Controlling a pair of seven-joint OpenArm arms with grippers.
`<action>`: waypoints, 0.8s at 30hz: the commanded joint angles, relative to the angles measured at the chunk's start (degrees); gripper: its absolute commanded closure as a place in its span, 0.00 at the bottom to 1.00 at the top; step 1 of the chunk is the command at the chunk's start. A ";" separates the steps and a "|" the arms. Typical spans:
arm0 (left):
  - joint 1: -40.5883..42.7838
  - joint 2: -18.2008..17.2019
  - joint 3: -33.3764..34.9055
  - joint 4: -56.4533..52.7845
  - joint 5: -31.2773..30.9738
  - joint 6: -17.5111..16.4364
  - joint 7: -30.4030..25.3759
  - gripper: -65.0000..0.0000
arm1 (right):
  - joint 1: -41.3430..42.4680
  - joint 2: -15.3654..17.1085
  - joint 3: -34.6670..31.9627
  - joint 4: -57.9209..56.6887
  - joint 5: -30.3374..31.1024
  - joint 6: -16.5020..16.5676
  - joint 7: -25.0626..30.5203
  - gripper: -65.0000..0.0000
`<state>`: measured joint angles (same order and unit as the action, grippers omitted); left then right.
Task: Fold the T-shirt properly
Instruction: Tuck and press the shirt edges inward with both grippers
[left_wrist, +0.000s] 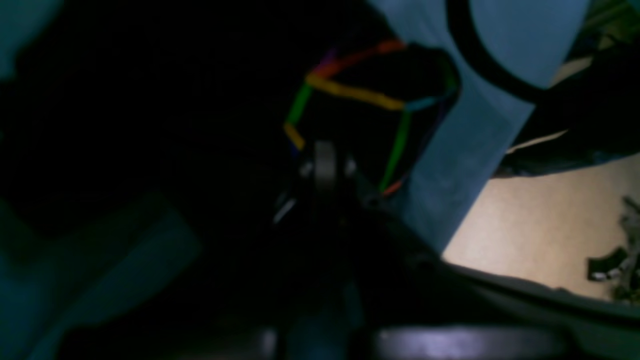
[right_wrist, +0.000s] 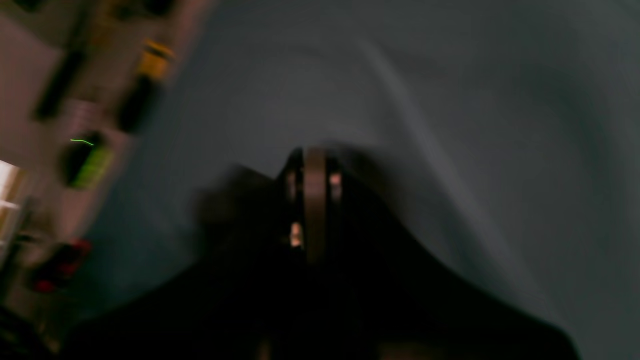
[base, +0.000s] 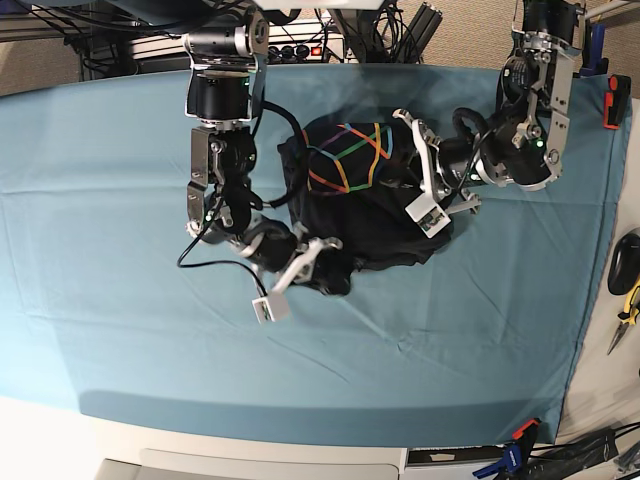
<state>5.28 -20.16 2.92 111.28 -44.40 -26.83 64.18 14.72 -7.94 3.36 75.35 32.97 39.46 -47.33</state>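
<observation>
The dark T-shirt (base: 372, 225) lies crumpled in a heap at the middle of the table, its coloured line print (base: 348, 155) facing up at the far side. My left gripper (base: 418, 172) reaches into the heap's right edge and is shut on the T-shirt. In the left wrist view its closed fingertips (left_wrist: 325, 167) sit in dark fabric just below the print (left_wrist: 360, 95). My right gripper (base: 322, 248) is shut on the T-shirt's near-left edge. The right wrist view is blurred, with the shut right gripper (right_wrist: 315, 200) against the teal table cloth.
A teal cloth (base: 120, 200) covers the table. Pliers and other tools (base: 626, 305) lie past its right edge, an orange clamp (base: 612, 100) grips the far right and another clamp (base: 520, 432) the near right corner. Cables and a power strip (base: 300, 45) run along the back.
</observation>
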 joint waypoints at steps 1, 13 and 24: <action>-0.11 -0.28 -0.22 0.96 -0.46 0.00 -1.14 1.00 | 1.49 -0.17 -0.50 2.32 1.79 0.54 0.48 1.00; 2.51 0.15 -0.22 0.96 0.52 -0.02 -1.25 1.00 | 2.16 -0.20 -13.49 1.99 0.63 0.54 0.11 1.00; 4.17 0.15 -0.22 0.96 2.95 1.42 -1.25 1.00 | 2.75 -0.17 -15.63 -6.45 -1.81 0.54 0.04 1.00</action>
<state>9.76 -19.84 2.94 111.33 -40.91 -25.02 63.94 16.08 -7.68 -12.23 68.25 30.17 39.42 -48.42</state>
